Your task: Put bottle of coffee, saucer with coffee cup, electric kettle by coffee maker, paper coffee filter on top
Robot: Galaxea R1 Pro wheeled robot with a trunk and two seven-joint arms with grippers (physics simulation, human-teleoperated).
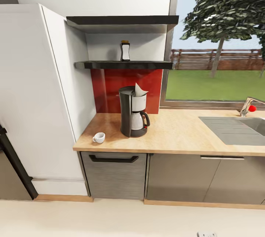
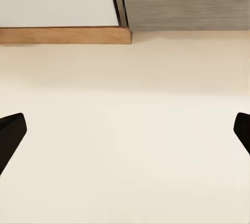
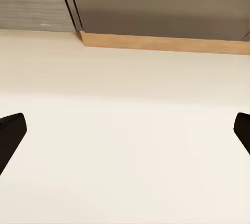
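The coffee maker point(image 1: 133, 112) stands on the beige countertop point(image 1: 176, 134), with a white paper filter point(image 1: 140, 90) sticking out of its top. A white coffee cup point(image 1: 99, 137) sits left of it near the counter's front edge, directly on the wood. The bottle of coffee point(image 1: 125, 50) stands on the lower black kitchen shelf point(image 1: 147, 65). The saucer and electric kettle are out of view. My left gripper point(image 2: 125, 133) is open above bare floor, fingertips wide apart. My right gripper point(image 3: 125, 133) is open too, over floor near the cabinet plinth.
A tall white cabinet point(image 1: 36, 93) stands left of the counter. A sink point(image 1: 239, 128) with a red-knobbed tap point(image 1: 250, 106) sits at the right. A grey drawer with a black handle point(image 1: 113, 159) and cabinet doors lie under the counter. Cream floor point(image 1: 110, 218) stretches in front.
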